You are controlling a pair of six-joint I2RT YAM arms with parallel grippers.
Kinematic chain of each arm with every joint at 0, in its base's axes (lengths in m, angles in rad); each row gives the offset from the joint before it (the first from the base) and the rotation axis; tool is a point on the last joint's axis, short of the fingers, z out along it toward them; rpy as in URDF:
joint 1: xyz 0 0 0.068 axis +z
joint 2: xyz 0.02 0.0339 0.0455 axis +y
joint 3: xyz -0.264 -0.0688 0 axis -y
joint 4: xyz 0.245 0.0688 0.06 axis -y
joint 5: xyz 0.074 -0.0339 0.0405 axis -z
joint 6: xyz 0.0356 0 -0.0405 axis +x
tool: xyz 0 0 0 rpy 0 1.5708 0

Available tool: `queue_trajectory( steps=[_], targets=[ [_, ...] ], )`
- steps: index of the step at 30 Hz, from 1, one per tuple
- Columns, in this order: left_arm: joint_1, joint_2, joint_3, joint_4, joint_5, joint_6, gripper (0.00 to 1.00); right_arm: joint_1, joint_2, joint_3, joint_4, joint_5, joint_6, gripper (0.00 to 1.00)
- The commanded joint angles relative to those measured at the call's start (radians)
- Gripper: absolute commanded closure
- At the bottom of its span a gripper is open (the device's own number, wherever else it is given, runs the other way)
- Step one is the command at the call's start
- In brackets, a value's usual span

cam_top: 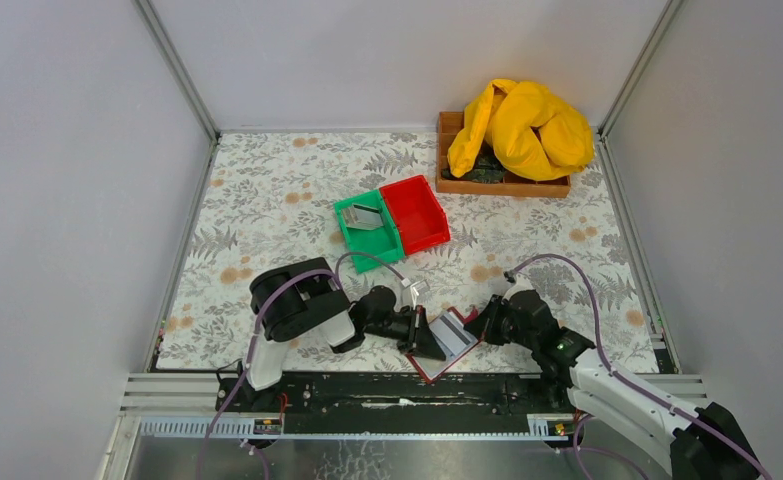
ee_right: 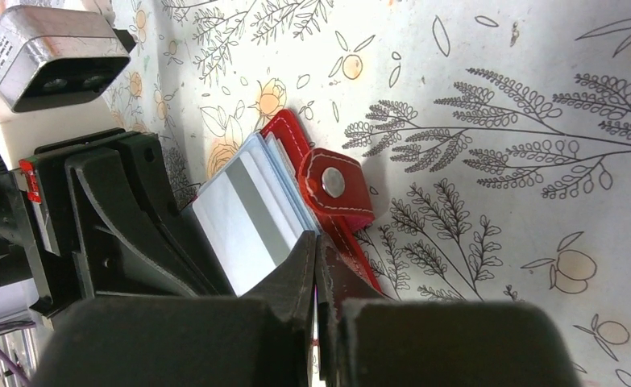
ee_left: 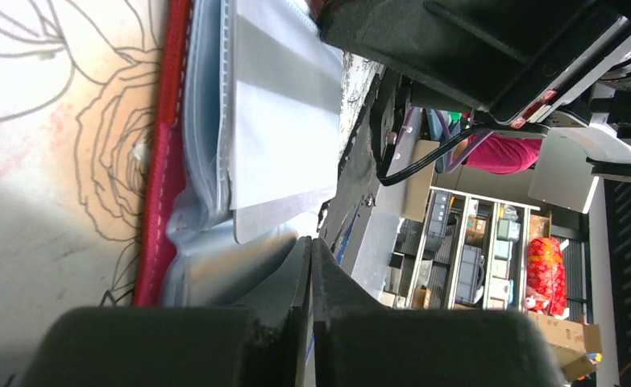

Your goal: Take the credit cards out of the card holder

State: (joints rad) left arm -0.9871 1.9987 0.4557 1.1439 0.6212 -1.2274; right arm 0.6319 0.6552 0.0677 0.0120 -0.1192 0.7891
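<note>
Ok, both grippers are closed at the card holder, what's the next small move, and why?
Probably draw the left gripper slowly away from the card holder, watching whether the striped card follows. Its jaws are shut at that card's exposed end, though a firm grip can't be confirmed, while the right gripper pinches the holder's red edge to steady it.
</note>
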Motion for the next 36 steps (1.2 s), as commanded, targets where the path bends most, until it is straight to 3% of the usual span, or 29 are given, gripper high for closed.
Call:
queue_trajectory(
  steps=[1,3,8,22,31,36],
  targets=[
    [0.014,0.024,-0.021,0.066,0.037,-0.010,0.97,-0.009,0.027,-0.005,0.057,0.017,-0.012,1.00],
    [0.018,0.031,-0.023,0.076,0.037,-0.015,0.96,-0.009,0.038,-0.004,0.065,0.012,-0.011,1.00],
    [0.029,0.065,-0.022,0.139,0.032,-0.065,0.81,-0.011,0.037,-0.004,0.069,0.013,-0.012,1.00],
    [0.125,0.145,0.004,0.146,0.021,-0.087,0.84,-0.014,-0.024,0.005,0.004,0.026,-0.016,1.00],
    [0.132,0.042,0.041,-0.028,-0.002,-0.007,0.85,-0.014,-0.029,0.012,-0.007,0.023,-0.023,1.00],
    [0.081,-0.009,0.060,-0.102,-0.026,0.017,0.85,-0.014,-0.053,0.033,-0.022,0.019,-0.044,1.00]
  ],
)
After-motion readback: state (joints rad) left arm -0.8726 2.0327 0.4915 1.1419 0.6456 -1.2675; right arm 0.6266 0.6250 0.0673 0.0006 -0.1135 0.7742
